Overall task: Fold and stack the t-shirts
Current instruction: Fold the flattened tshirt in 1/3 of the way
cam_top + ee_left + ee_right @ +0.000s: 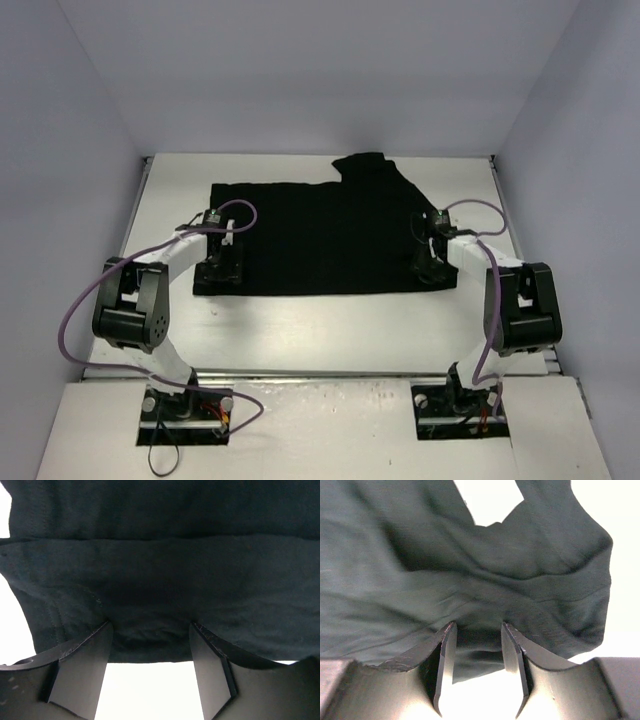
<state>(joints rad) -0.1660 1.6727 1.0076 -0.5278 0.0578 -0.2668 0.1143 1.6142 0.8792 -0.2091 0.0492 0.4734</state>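
Observation:
The black t-shirt (320, 235) lies spread flat on the white table (330, 330), with one part sticking out toward the back at its far edge (368, 165). My left gripper (220, 266) sits at the shirt's near left corner. In the left wrist view it (150, 627) is open, its fingers wide apart over the hem of the t-shirt (160, 580). My right gripper (432, 262) is at the near right corner. In the right wrist view it (478, 630) is open, and rumpled folds of the t-shirt (470, 570) lie between and beyond its fingertips. No print shows.
Pale walls (60, 150) close in the table on the left, right and back. A bare white strip of table runs between the shirt's near edge and the arm bases (185, 400). Purple cables (75, 320) loop off both arms.

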